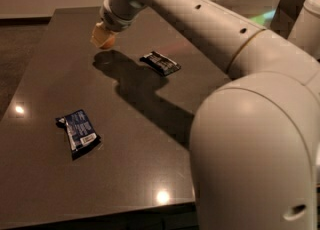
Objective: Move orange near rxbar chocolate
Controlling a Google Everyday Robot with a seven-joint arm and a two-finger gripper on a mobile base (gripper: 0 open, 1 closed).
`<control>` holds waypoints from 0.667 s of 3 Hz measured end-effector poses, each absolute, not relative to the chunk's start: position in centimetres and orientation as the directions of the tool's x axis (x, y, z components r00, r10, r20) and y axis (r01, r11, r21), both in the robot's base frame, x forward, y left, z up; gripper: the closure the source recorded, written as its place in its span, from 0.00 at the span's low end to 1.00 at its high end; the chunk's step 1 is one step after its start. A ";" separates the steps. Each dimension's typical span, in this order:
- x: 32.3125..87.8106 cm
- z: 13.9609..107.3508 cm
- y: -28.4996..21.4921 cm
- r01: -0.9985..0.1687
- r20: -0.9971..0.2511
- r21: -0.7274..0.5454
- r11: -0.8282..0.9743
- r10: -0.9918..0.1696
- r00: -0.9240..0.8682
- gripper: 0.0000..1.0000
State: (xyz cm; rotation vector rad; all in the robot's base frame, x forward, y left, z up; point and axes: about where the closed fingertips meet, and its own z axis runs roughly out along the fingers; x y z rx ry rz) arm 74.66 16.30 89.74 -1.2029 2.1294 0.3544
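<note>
My gripper (103, 36) is at the end of the white arm, held above the far left part of the dark table (45, 189). It is shut on the orange (106, 41), whose lower part shows below the fingers. The orange hangs in the air, clear of the tabletop. The rxbar chocolate (160, 63), a slim shiny black wrapper, lies flat on the table to the right of the gripper and a little nearer the camera. The arm's shadow falls between the orange and the bar.
A wider dark blue packet with a white label (78, 132) lies near the table's front left. My large white arm (250, 124) fills the right half of the view. A white container (310, 19) and a dark box (287, 6) stand at the far right.
</note>
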 end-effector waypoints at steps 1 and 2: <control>73.2 88.7 10.8 -0.815 -0.637 -0.083 0.573 -0.660 -0.399 1.00; 72.5 88.0 7.7 -0.799 -0.624 -0.082 0.596 -0.656 -0.425 1.00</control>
